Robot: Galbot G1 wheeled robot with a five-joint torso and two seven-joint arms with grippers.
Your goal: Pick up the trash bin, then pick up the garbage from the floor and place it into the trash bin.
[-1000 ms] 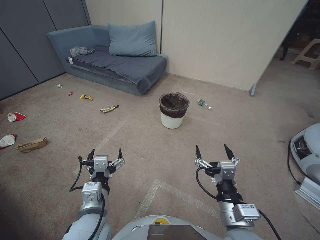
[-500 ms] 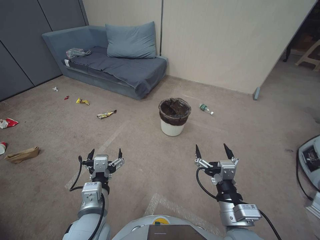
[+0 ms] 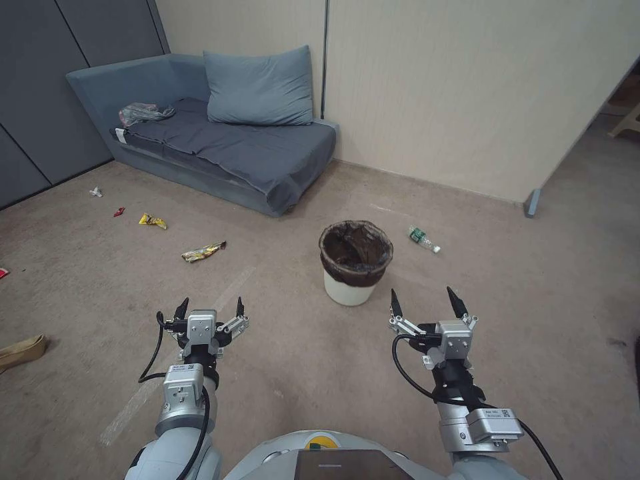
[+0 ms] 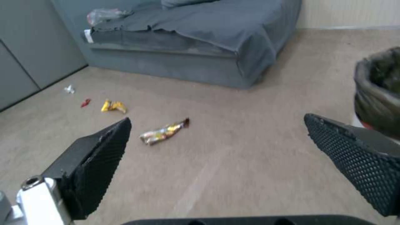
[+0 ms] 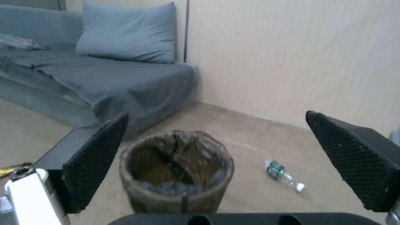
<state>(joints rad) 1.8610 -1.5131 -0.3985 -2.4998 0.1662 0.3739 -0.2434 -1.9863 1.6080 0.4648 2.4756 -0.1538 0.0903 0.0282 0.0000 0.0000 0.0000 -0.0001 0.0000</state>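
**Trash bin upright on the carpet, both grippers held wide and empty**

Trash bin (image 3: 355, 263) stands upright on the carpet floor (image 3: 280, 373), its mouth facing up, with the dark bag folded over the rim and the white wall showing below. It sits ahead of the robot, slightly toward its right side, off the near corner of the grey sofa (image 3: 220, 147), which lies along the back walls with a large cushion (image 3: 259, 87) at its corner and a crumpled thin bag (image 3: 139, 113) on the seat.

Bare carpet lies between the bin and the right gripper (image 3: 427, 301), which is nearest to it; its jaws are spread wide and hold nothing. The left gripper (image 3: 210, 308) hovers level with it on the robot's left, jaws likewise apart and empty.

A small plastic bottle (image 3: 424, 239) lies on its side just beyond the bin, on the wall side, its long axis slanted.

The garbage is strewn to the left: a long yellow wrapper (image 3: 203, 251) lying slantwise, a smaller yellow wrapper (image 3: 153, 221) farther off, then a red scrap (image 3: 119, 211) and a white scrap (image 3: 96, 192) near the sofa's far end. A tan paper piece (image 3: 20, 351) lies at the left edge.

The right wrist view looks into the bin's bag (image 5: 177, 168); the left wrist view catches the bin's edge (image 4: 377, 90) and the wrappers (image 4: 163, 131).
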